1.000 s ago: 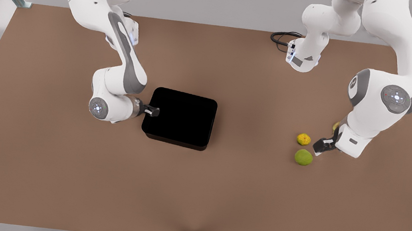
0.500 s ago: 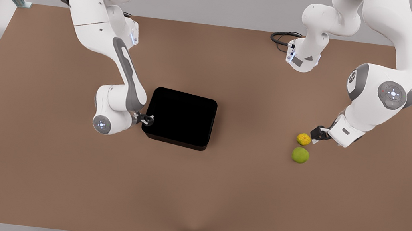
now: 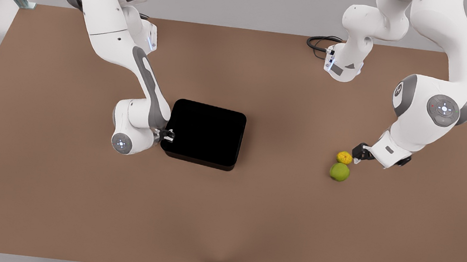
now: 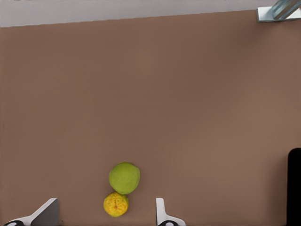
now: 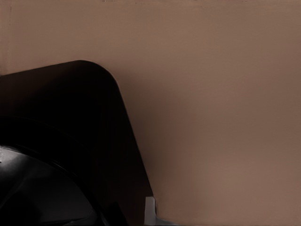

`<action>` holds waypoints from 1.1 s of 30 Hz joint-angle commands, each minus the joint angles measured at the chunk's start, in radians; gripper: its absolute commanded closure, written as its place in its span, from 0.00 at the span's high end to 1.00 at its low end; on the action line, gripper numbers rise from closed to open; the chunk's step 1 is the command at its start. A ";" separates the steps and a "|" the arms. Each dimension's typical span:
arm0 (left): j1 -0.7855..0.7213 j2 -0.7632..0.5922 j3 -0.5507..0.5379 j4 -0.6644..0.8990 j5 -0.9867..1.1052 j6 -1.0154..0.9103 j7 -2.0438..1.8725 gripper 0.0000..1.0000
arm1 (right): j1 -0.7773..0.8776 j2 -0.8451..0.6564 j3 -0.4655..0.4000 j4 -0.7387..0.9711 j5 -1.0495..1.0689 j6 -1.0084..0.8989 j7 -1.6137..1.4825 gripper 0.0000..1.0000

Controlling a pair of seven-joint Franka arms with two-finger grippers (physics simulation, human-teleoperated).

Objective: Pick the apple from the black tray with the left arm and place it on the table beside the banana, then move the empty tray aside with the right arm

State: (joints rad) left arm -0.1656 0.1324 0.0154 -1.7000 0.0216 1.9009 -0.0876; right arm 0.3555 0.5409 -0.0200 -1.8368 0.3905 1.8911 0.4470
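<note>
Apple (image 3: 339,172) smooth yellow-green, round, touching bumpy fruit (image 3: 344,157)

Front view looks down over the table (image 3: 68,199); wrist views hang close above it.

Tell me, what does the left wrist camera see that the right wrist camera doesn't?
Left wrist view: the apple right against a bumpy yellow-orange fruit, ahead of the left gripper's open fingers, plus a metal post. Right wrist view: a close rounded corner of the black tray, at whose edge the right gripper sits. Both: the brown table and some of the tray.
</note>
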 commanded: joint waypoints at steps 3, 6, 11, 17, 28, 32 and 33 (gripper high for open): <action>0.000 0.001 0.000 0.002 0.006 -0.002 0.072 1.00 | 0.000 -0.001 0.000 0.001 0.001 0.000 -0.122 0.29; 0.001 0.003 0.001 0.003 0.006 -0.002 0.075 1.00 | 0.000 -0.002 0.000 0.001 0.001 -0.004 -0.122 0.22; 0.005 0.003 0.001 0.003 0.008 0.000 0.080 1.00 | 0.000 -0.004 0.000 0.010 0.001 -0.021 -0.122 0.08; 0.005 0.001 0.001 0.003 0.006 -0.003 0.077 1.00 | -0.001 -0.035 -0.034 0.146 -0.002 -0.245 -0.119 0.02; 0.005 0.001 0.001 0.003 0.008 -0.003 0.080 1.00 | -0.003 -0.029 -0.212 0.436 -0.151 -0.454 -0.452 0.02; 0.012 0.001 0.003 0.005 0.008 -0.003 0.081 1.00 | -0.010 -0.012 -0.330 0.438 -0.150 -0.483 -0.697 0.02; 0.014 0.001 0.003 0.013 0.008 -0.003 0.083 1.00 | -0.020 -0.010 -0.354 0.439 -0.145 -0.497 -0.769 0.00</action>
State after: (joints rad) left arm -0.1535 0.1343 0.0183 -1.6911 0.0280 1.8976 -0.0198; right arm 0.3394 0.5294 -0.3538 -1.3991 0.2616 1.4655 0.1584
